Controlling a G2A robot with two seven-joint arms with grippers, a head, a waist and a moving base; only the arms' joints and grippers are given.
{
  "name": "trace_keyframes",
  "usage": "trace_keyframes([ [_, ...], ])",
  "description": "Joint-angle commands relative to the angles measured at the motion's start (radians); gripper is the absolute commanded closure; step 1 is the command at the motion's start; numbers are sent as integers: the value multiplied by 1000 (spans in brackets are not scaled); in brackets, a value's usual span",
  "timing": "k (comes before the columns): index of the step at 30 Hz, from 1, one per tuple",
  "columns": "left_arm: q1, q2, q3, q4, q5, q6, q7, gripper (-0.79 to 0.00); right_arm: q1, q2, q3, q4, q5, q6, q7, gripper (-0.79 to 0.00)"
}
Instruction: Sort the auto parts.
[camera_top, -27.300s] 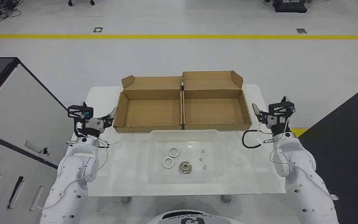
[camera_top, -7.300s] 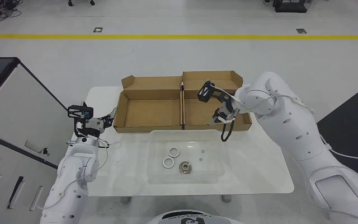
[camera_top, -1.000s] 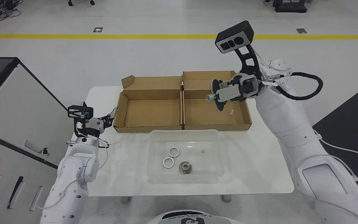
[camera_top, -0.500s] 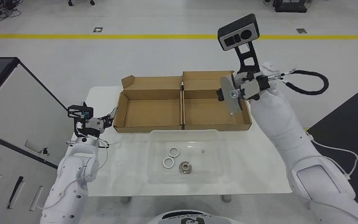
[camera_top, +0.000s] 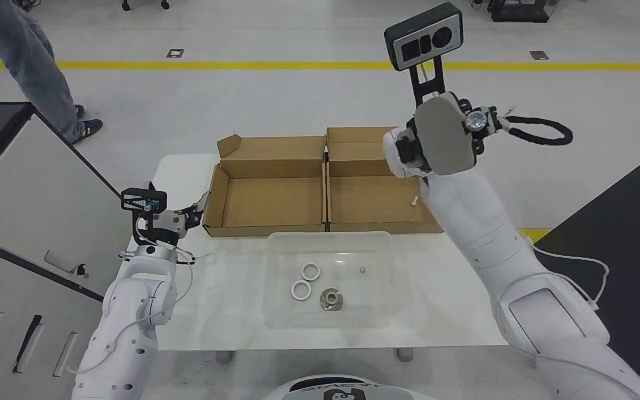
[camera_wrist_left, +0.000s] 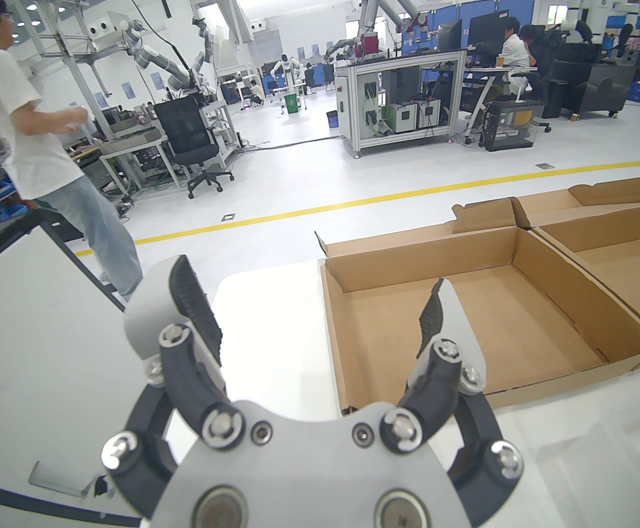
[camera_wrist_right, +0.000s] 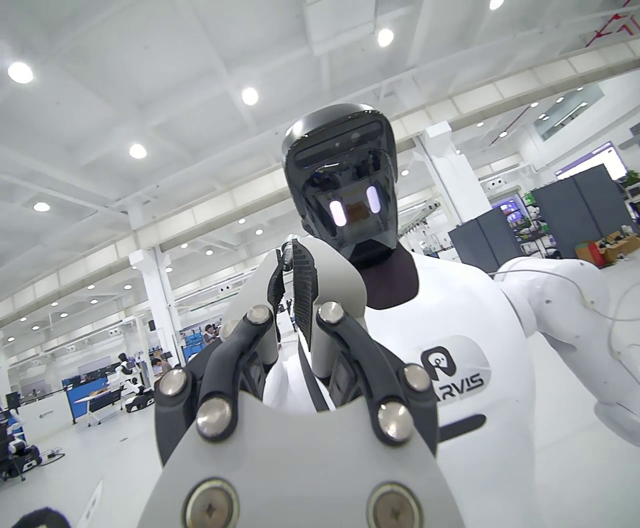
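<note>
Tabletop (camera_top: 470, 290): carries boxes and tray; no readable print seen on them
Left box (camera_top: 270, 200): empty, just ahead of left jaws
Right box (camera_top: 370, 200): one small part (camera_top: 411, 201) inside, far below right jaws
Tray (camera_top: 385, 300): hub (camera_top: 329, 298), two rings (camera_top: 312, 271), screw (camera_top: 361, 267) unsorted, well apart from both jaws
Left jaws: wide open, empty
Right jaws: pressed together, small screw held; probably carrying it, next must open over right box

The raised right arm (camera_top: 445, 140) covered the right cardboard box's (camera_top: 370, 200) upper right corner. A white piece (camera_top: 412, 201) inside it and a speck (camera_top: 362, 268) in the clear tray (camera_top: 330, 237) were too small to identify.
</note>
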Motion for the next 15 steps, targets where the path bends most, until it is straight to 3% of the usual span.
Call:
trace_keyframes([
  [1,0,0,0,0,0,0,0,-785,13,0,7,38,-73,10,0,0],
  [9,0,0,0,0,0,0,0,-785,44,4,35,65,-330,63,-94,0],
  [15,0,0,0,0,0,0,0,-785,31,-3,40,38,-347,91,-118,0],
])
